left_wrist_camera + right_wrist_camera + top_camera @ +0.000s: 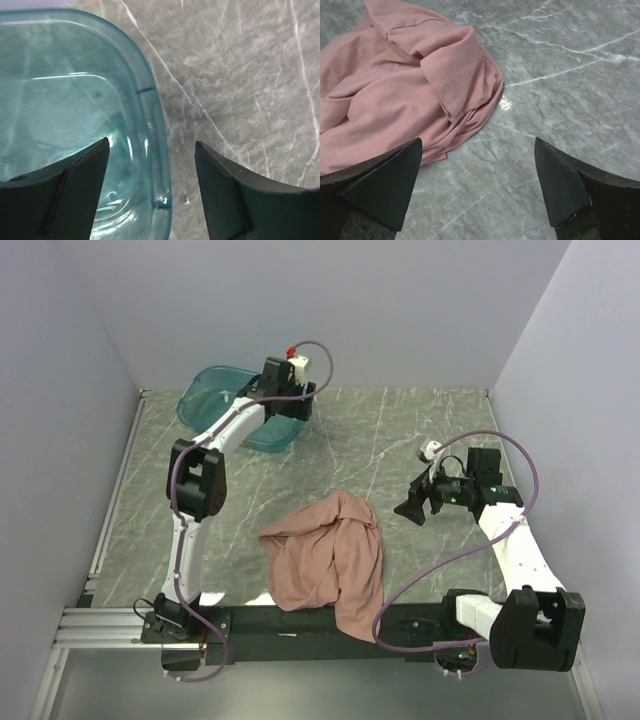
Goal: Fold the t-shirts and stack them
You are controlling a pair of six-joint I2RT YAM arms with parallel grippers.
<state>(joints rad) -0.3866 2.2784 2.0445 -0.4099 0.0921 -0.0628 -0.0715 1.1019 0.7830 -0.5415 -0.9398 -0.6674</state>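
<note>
pink t-shirt (325, 560) lies crumpled, right gripper (477, 140) wide and empty, left gripper (151, 141) open astride teal bin (60, 100) rim

My left arm (238, 425) is hiding part of the teal bin (205, 395) from above; right wrist view is cropping the pink t-shirt (395, 100).

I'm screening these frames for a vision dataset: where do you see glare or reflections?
Top external: soft, even light, but bright white glare patches at the table's front edge. Left wrist: white streaks of reflection on the teal bin. Right wrist: one small bright glint on the table just beside the pink t-shirt, which is matte and sharp.
</note>
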